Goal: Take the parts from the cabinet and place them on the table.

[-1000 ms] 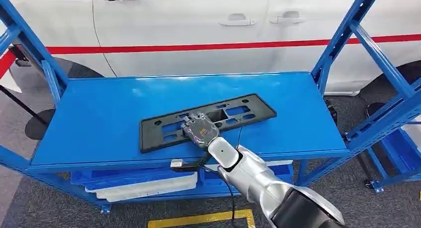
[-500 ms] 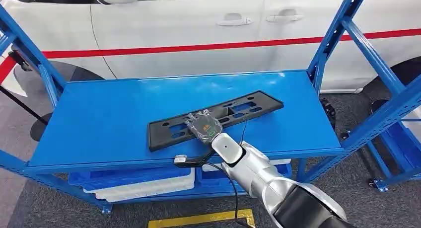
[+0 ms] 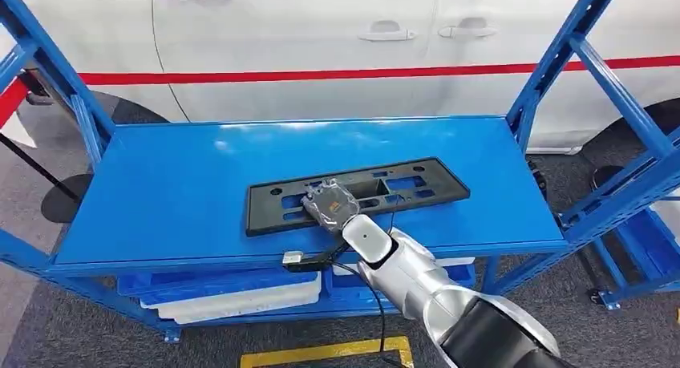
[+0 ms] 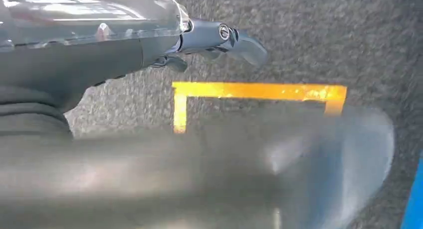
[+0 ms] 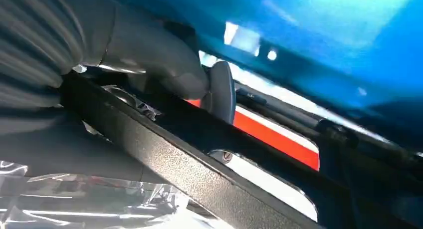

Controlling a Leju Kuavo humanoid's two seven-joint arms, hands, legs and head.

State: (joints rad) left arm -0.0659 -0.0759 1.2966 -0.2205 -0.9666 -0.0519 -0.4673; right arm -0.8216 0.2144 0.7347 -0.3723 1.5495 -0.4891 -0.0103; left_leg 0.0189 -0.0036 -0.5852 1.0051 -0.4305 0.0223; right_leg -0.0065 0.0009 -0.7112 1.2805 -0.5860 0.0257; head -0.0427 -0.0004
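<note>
Fingers (image 5: 164, 74) of the right hand (image 3: 329, 204) clamped on the black plate frame (image 3: 357, 193), thumb pressed over its near rail in the right wrist view, so grasping the part at mid-length. Frame held tilted above the blue shelf (image 3: 184, 175) of the rack, stretching away to both sides of the fingers and past them toward the white car (image 3: 321, 39) beyond. Already lifted clear of the shelf.

Judged as early in the task: part gripped but not yet drawn out of the rack, no worktop to be seen, carry and set-down all left to do.

From the head view: whole length of the frame, its slots, the silver right arm reaching in from below. From the right wrist view: close contact of thumb and rail, textured black edge, red stripe of the car through the frame's opening. From the left wrist view: left hand (image 4: 214, 37) hanging over grey carpet and yellow floor tape (image 4: 259, 92), fingers loosely released, nothing in them.
</note>
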